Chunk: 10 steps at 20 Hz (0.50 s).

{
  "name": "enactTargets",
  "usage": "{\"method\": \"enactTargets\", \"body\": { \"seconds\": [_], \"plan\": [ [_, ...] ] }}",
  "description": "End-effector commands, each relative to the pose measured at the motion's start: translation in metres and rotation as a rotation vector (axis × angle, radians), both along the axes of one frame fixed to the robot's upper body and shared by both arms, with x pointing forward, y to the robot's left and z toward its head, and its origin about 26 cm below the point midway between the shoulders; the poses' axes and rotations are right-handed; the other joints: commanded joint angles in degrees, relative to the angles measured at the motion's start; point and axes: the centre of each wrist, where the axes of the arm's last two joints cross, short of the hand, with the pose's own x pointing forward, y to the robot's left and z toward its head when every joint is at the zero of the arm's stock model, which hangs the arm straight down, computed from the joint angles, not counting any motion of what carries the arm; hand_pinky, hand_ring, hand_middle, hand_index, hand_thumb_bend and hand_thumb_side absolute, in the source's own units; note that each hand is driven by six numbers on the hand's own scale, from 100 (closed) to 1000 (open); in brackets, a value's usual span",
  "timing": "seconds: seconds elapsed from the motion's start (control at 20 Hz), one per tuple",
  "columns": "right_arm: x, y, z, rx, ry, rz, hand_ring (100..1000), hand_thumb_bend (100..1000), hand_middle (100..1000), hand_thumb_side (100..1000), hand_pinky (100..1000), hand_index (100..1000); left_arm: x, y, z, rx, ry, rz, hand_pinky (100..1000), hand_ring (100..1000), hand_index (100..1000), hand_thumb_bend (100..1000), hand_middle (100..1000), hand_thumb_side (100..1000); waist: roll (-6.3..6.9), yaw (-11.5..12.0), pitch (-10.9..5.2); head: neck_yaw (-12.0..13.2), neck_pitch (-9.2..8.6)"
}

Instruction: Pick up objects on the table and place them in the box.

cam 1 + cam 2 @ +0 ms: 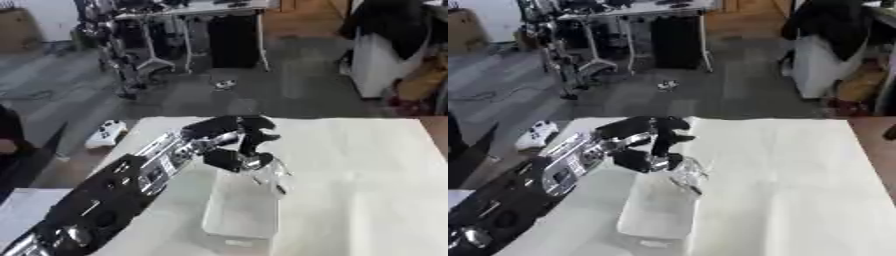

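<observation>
- Left eye view: the left hand (238, 145) is held above the far end of the box (241, 212), a clear bin on the white table (367, 165). Its fingers are nearly straight above a small clear, shiny item (267, 167), which hangs just under the fingertips, over the box's far rim. What the item is I cannot tell.
- To do this step well, I judge the hand should come a little nearer over the box's middle before letting go, since the item sits close to the rim and could tip out onto the table. Opening the fingers low would keep it from bouncing.
- Right eye view: the same hand (654, 145) shows its fingers nearly straight, with the item (686, 172) below and slightly right of the fingers, touching them, above the box (654, 210). Whether the item touches the rim is unclear.
- The right hand shows in neither view.
</observation>
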Motion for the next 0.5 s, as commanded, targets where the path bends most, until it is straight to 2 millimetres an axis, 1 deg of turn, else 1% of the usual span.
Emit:
{"method": "enactTargets", "body": {
  "seconds": [0.05,0.3,0.5],
  "plan": [
    [-0.002,0.000,0.006,-0.004,-0.025,0.003,387,421,479,1000,375,915,-0.002,0.013,0.024,0.009,-0.060,0.028,958,949,980,222,931,1000,-0.24,0.3,-0.64,-0.2,0.08],
    [-0.002,-0.001,0.005,-0.010,-0.022,-0.004,387,423,479,1000,375,913,-0.010,0.033,0.035,0.036,-0.091,0.080,969,956,974,220,936,1000,-0.22,0.8,-0.67,0.0,0.69],
    [-0.002,-0.003,0.005,-0.014,-0.020,-0.009,386,424,479,1000,375,912,-0.015,0.042,0.040,0.061,-0.104,0.103,968,955,968,220,935,1000,-0.31,1.2,-0.70,0.0,0.74]
  ]
}}
